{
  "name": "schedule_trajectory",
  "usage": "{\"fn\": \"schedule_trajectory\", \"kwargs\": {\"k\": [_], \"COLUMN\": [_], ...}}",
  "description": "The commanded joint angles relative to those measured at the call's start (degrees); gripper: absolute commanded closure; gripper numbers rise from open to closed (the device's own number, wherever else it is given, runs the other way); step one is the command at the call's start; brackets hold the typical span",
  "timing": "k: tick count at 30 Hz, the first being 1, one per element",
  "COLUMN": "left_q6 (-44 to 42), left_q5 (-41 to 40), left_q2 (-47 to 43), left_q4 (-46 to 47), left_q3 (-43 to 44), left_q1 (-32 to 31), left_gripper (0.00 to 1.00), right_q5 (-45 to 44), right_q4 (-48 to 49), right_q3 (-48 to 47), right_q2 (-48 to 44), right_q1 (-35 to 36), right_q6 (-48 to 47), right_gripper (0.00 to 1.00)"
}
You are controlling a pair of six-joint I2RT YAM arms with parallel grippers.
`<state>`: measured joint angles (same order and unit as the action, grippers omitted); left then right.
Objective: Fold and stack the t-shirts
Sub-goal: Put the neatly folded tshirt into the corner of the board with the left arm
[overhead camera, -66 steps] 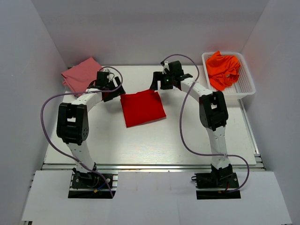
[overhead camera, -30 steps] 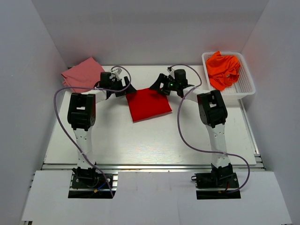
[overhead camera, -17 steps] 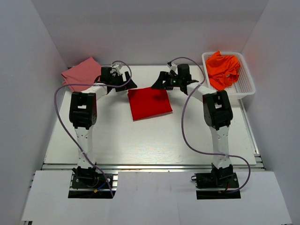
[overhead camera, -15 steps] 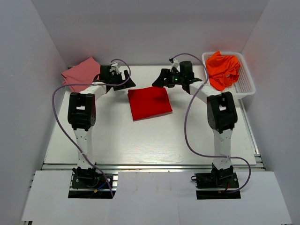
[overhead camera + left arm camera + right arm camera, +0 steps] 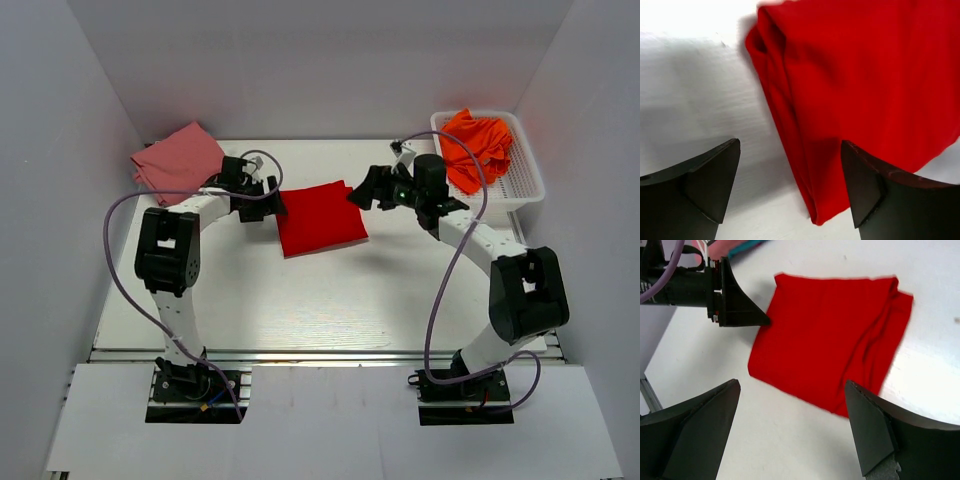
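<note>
White mesh basket (image 5: 528,180) (far right corner) sits on the table (image 5: 300,300).

No text, label, brand or number can be read anywhere

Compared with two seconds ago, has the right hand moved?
Yes. The right hand has shifted rightward and slightly toward the arms' bases, ending closer to the white basket.

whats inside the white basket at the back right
Crumpled orange t-shirts sit heaped in the white mesh basket, rising above its rim. How many there are, and anything lying beneath them, is covered by the top folds.
</note>
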<state>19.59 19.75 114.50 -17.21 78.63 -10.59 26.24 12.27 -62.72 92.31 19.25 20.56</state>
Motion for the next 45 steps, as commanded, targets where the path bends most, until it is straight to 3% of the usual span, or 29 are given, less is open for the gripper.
{"fn": "schedule_trajectory", "kwargs": {"k": [1,6,11,13,15,17,29,36,45], "left_q6": [0.3,-1.1,-2.3,-2.3,-3.7,-4.5,-14.9,-17.0,-17.9], "left_q5": [-0.9,-1.7,-9.5,-13.5,-14.6,-15.5,-20.5,-29.0,-27.7], "left_q2": [0.9,7.0,10.4,11.3,12.2,12.9,0.6,3.0,7.5], "left_q4": [-0.7,-2.1,-6.2,-7.5,-8.6,-9.4,-5.7,-14.9,-17.7], "left_q3": [-0.1,3.6,5.7,7.5,8.6,11.2,22.4,37.7,52.9], "left_q1": [-1.7,-4.7,-7.9,-8.7,-9.3,-9.8,-8.0,-5.6,1.6], "left_gripper": [0.10,0.26,0.62,0.68,0.81,1.00,1.00,1.00,1.00], "right_q5": [-3.8,-4.1,-6.7,-8.1,-9.0,-10.8,-18.5,-19.6,-19.0], "right_q4": [0.0,-0.9,-3.5,-4.1,-4.5,-5.2,-5.9,-8.5,-9.3], "right_q3": [3.4,6.8,8.3,9.1,10.2,10.8,16.4,14.3,11.6], "right_q2": [-4.6,-8.1,-9.7,-10.4,-11.4,-11.7,-18.2,-18.2,-17.3], "right_q1": [-0.2,-0.3,-0.3,-0.3,-0.3,-0.3,-0.3,-0.3,-0.4], "right_q6": [0.2,0.0,-0.6,-1.0,-1.5,-1.8,-3.8,-3.8,-3.5], "right_gripper": [0.10,0.10,0.10,0.10,0.10,0.10,0.10,0.10,0.10]}}
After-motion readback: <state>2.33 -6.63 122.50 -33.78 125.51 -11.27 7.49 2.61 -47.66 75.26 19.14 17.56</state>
